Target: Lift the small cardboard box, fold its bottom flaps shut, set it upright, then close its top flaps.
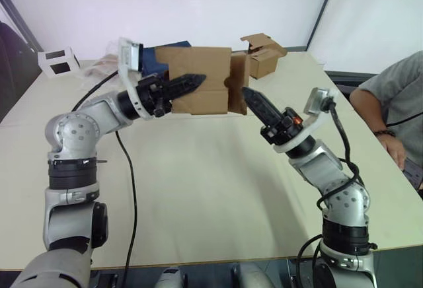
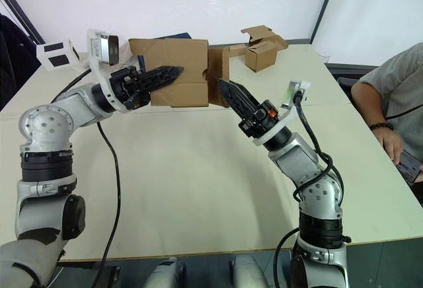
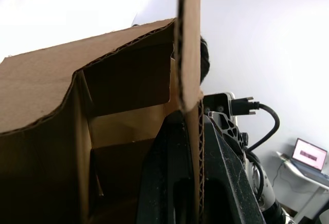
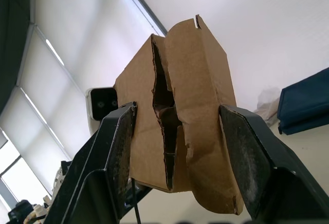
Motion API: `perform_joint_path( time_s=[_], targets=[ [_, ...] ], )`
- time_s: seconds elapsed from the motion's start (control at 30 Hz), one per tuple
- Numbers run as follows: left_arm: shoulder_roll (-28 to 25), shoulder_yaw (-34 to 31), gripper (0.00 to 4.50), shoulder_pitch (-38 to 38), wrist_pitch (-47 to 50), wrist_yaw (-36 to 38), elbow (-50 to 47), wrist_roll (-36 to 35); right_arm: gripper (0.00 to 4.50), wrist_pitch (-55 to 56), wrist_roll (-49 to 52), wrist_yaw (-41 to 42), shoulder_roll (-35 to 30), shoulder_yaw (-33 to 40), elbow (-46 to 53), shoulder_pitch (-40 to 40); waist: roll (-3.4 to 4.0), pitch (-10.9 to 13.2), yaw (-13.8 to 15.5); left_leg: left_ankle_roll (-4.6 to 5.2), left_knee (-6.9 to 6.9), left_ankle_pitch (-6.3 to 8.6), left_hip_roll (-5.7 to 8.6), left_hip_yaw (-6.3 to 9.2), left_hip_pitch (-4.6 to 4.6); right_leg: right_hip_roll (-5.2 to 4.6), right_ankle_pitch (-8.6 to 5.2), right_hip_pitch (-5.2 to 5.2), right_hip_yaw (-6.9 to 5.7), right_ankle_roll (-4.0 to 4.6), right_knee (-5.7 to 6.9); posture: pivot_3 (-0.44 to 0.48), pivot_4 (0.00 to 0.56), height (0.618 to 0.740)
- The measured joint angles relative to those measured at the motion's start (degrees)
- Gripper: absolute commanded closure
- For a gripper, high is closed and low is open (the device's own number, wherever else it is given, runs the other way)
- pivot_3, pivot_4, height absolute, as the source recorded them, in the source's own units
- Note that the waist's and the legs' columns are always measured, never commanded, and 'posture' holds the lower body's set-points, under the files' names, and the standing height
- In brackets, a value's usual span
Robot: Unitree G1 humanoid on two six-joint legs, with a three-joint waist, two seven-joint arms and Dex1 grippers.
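The small cardboard box (image 1: 198,70) is plain brown and hangs on its side over the far middle of the table. My left gripper (image 1: 198,78) is shut on one of its walls, and the corrugated edge (image 3: 193,131) runs between the two black fingers. The bottom flaps (image 1: 238,82) face my right arm. They are partly folded in, with a ragged gap (image 4: 164,111) between them. My right gripper (image 1: 250,96) is open at that end, one finger (image 4: 118,147) on each side of the flaps and apart from them.
Another brown box (image 1: 264,53) with raised flaps stands at the back right. A blue object (image 1: 153,57) lies behind the held box, and a white block (image 1: 58,60) is at the back left. A person (image 1: 396,103) sits at the table's right edge. A black cable (image 1: 129,182) crosses the table.
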State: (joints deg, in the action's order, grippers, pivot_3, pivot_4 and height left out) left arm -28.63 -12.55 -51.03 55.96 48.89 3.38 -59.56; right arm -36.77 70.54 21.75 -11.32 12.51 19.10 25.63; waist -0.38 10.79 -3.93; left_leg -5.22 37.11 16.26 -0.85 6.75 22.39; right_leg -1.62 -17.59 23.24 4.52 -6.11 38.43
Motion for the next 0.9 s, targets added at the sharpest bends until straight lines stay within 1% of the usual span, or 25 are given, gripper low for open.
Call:
perform_joint_path(
  time_s=[0.1, 0.2, 0.4, 0.83, 0.9],
  targets=[
    [0.1, 0.0, 4.50, -0.1, 0.0, -0.3, 0.0, -0.2, 2.50, 0.3, 0.6, 0.0, 0.7, 0.3, -0.5, -0.3, 0.00, 0.0, 0.0, 0.00, 0.00, 0.00, 0.00, 0.00, 0.00, 0.00, 0.00, 0.00, 0.00, 0.00, 0.00, 0.000, 0.150, 0.740],
    [0.1, 0.0, 4.50, -0.5, 0.0, -0.4, 0.0, -0.3, 3.69, 0.5, 0.6, 0.0, 0.9, 0.3, -0.8, -0.7, 0.00, 0.0, 0.0, 0.00, 0.00, 0.00, 0.00, 0.00, 0.00, 0.00, 0.00, 0.00, 0.00, 0.00, 0.00, 0.000, 0.150, 0.740],
    [0.1, 0.0, 4.50, -0.6, 0.1, -0.5, 0.0, -0.8, 3.69, 0.5, 0.1, -0.1, 1.0, -0.3, -0.8, -1.0, 0.00, 0.0, 0.0, 0.00, 0.00, 0.00, 0.00, 0.00, 0.00, 0.00, 0.00, 0.00, 0.00, 0.00, 0.00, 0.000, 0.150, 0.740],
    [0.1, 0.0, 4.50, -0.7, 0.1, -1.0, -0.1, -0.9, 3.69, 2.3, -5.5, -1.3, 1.0, -2.0, -0.8, -0.8, 0.00, 0.0, 0.0, 0.00, 0.00, 0.00, 0.00, 0.00, 0.00, 0.00, 0.00, 0.00, 0.00, 0.00, 0.00, 0.000, 0.150, 0.740],
    [0.1, 0.0, 4.50, -0.7, 0.1, -1.0, -0.2, -0.9, 4.22, 2.3, -6.2, -1.6, 1.0, -2.2, -0.8, -0.8, 0.00, 0.0, 0.0, 0.00, 0.00, 0.00, 0.00, 0.00, 0.00, 0.00, 0.00, 0.00, 0.00, 0.00, 0.00, 0.000, 0.150, 0.740]
  ],
)
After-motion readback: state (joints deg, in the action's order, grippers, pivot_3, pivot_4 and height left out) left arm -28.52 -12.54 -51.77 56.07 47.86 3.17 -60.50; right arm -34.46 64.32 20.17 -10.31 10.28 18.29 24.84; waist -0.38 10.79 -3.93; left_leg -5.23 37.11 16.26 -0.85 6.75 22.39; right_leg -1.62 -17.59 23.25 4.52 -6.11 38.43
